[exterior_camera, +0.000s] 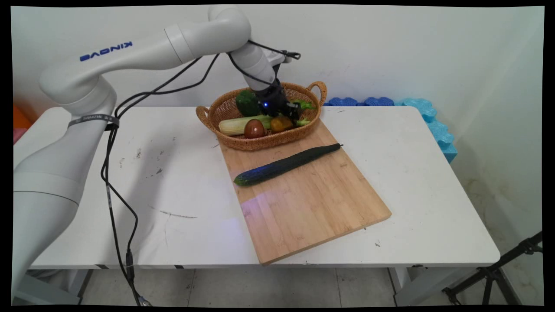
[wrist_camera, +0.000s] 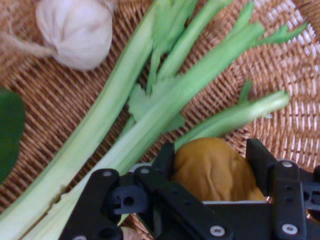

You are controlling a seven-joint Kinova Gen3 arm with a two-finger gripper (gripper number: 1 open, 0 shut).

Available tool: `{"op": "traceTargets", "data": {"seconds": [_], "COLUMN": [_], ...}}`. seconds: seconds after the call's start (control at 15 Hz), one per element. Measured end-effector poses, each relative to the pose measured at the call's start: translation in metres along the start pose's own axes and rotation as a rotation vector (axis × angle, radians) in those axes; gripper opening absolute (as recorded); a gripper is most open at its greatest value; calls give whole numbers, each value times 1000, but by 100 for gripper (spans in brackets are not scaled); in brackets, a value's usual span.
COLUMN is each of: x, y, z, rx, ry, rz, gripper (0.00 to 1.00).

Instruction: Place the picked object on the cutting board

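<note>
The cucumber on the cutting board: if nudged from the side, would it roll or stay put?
The cucumber looks long, round and slightly curved, so it would probably roll a little, then settle. It lies free on the flat cutting board, with nothing beside it to stop it. It seems stiff, so it should move in one piece.

Veg in basket [exterior_camera: 260, 141] at board's [exterior_camera: 312, 208] far end; cucumber [exterior_camera: 286, 165] on board.

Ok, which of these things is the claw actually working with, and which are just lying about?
In play: claw shut on yellow pepper; wicker basket.
Lying about: celery, garlic, tomato, green pepper, cucumber, cutting board.
</note>
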Motion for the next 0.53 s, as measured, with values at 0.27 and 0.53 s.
{"op": "traceTargets", "data": {"seconds": [0.27,0.53], "x": [7,10], "y": [4,15], "z": [-23,-58], "rx": [-2,-19], "ry": [22,50], "rz": [57,139], "gripper": [0,0]}}
